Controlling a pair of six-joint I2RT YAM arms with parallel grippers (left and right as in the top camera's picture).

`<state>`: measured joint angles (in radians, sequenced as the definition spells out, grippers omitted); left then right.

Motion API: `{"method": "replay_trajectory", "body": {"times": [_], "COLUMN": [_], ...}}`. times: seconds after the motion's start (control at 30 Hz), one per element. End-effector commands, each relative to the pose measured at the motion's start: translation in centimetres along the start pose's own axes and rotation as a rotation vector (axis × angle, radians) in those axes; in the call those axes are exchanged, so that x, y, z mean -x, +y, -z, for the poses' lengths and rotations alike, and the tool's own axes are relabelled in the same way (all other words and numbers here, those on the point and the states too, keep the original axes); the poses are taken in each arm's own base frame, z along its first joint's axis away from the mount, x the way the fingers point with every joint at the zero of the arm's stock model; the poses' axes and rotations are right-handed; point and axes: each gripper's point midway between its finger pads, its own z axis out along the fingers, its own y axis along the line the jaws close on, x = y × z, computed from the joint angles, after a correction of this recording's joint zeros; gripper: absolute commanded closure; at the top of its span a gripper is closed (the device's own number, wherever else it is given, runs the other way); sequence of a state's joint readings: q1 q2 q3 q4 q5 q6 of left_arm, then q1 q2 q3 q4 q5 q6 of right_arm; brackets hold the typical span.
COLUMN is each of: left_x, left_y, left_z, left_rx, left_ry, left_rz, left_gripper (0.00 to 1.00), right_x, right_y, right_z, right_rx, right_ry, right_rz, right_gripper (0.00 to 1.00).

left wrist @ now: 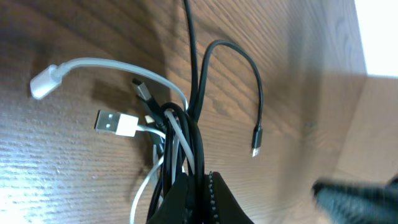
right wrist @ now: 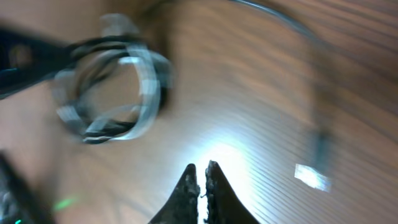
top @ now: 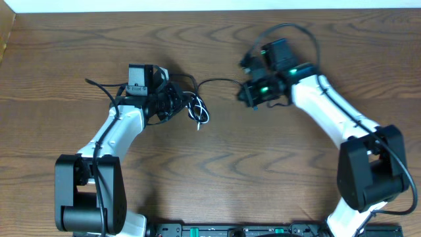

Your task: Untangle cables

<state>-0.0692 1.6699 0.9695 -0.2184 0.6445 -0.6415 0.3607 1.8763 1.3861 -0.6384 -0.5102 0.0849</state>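
My left gripper [top: 175, 101] [left wrist: 200, 178] is shut on a tangled bundle of the cables, with black and white strands running between its fingers. In the left wrist view the white cable [left wrist: 118, 65] loops out to a USB plug [left wrist: 115, 122]. The black cable [left wrist: 239, 56] arcs away to a small free plug [left wrist: 255, 140]. From overhead, the black cable [top: 217, 81] runs from the bundle [top: 195, 107] toward my right gripper [top: 246, 95]. The right gripper [right wrist: 201, 167] is shut with nothing between its fingers. It hovers over the wood, with the blurred bundle [right wrist: 112, 87] beyond it to the left.
The wooden table [top: 263, 171] carries only the cables and both arms. The right arm's thick black wiring [top: 296, 29] loops near the back edge. A blurred dark part of the right arm [left wrist: 354, 196] shows at the lower right of the left wrist view.
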Motion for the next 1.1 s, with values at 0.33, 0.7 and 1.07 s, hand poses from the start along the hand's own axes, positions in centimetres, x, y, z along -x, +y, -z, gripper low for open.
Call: {"method": "replay_trajectory", "body": {"times": [0.33,0.7,1.07], "left_x": [2.7,-2.9,-9.0], "left_y": [1.9,-2.2,-5.0], "left_z": [3.9,0.5,-4.6], "left_rx": [0.442,0.674,0.591], "left_ry": [-0.055,-0.079,-0.019], "left_rz": [-0.411,-0.74,-0.857], "left_gripper": [0.93,0.92,0.93], "right_x": [-0.3,-2.7,-3.2], "right_y": [-11.5,-17.1,-18.3], "right_z": [6.1,9.1,9.9], "right_rx": [-0.277,-0.516,-0.551], "right_ry": [-0.062,-0.029,-0.026], "right_rz": [-0.294,-0.371,-0.398], "right_gripper": [0.99,0.99,0.98]}}
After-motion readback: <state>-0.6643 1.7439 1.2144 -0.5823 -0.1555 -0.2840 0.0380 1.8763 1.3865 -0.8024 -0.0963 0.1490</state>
